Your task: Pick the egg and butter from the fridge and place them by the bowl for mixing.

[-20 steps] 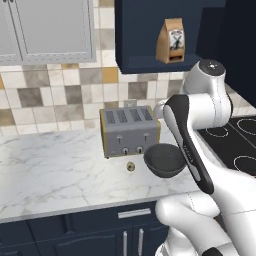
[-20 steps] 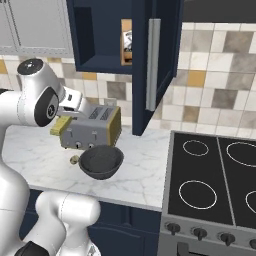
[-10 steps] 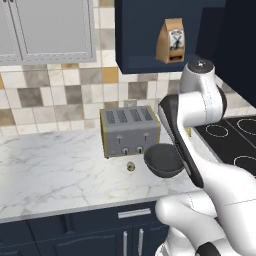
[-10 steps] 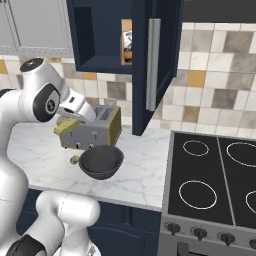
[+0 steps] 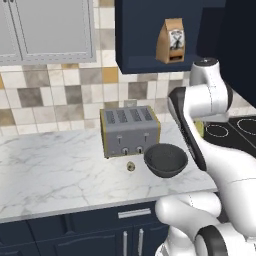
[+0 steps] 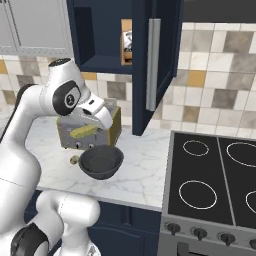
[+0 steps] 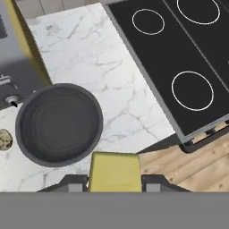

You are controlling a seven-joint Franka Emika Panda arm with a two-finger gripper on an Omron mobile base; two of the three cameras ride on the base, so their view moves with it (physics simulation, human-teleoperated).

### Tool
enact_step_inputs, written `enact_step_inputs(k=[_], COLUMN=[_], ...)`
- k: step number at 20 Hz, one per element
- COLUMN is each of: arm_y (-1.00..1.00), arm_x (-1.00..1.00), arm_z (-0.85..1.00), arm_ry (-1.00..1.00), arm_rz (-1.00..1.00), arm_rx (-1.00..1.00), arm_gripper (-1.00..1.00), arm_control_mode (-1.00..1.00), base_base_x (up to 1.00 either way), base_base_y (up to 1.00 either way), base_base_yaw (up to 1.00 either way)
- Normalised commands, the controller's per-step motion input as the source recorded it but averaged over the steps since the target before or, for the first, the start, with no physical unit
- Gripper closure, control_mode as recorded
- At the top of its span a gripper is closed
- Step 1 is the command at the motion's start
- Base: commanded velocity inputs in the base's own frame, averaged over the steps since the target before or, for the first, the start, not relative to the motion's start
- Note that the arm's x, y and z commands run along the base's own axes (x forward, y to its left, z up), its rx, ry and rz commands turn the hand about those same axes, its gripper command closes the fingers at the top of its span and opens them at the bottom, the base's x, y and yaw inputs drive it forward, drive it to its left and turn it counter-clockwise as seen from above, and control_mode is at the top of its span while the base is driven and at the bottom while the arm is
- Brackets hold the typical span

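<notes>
Butter, pale-yellow block, clamped in claw

We see a white marble counter carrying a grey toaster at the back by the tiled wall. In front of it sits the dark bowl, with the small egg just beside it, to the left of the bowl.
</notes>
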Motion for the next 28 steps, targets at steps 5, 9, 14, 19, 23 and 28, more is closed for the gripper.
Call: enact_step_inputs(k=[5, 9, 14, 19, 23, 28], arm_y=[-0.45, -0.35, -0.29, -0.17, -0.21, -0.27], arm_x=[-0.06, 0.00, 0.03, 0.32, 0.31, 0.21], arm_z=[-0.56, -0.61, -0.67, -0.49, -0.42, -0.39], arm_ry=[0.03, 0.00, -0.01, 0.00, -0.02, -0.01], arm_rz=[-0.01, 0.00, 0.00, 0.00, 0.02, 0.12], arm_rx=[0.00, 0.00, 0.01, 0.00, 0.00, 0.00], arm_gripper=[1.00, 1.00, 1.00, 1.00, 1.00, 1.00], arm_control_mode=[-1.00, -1.00, -1.00, -1.00, -1.00, -1.00], base_base_x=[0.00, 0.00, 0.00, 0.00, 0.00, 0.00], base_base_y=[0.00, 0.00, 0.00, 0.00, 0.00, 0.00], base_base_yaw=[0.00, 0.00, 0.00, 0.00, 0.00, 0.00])
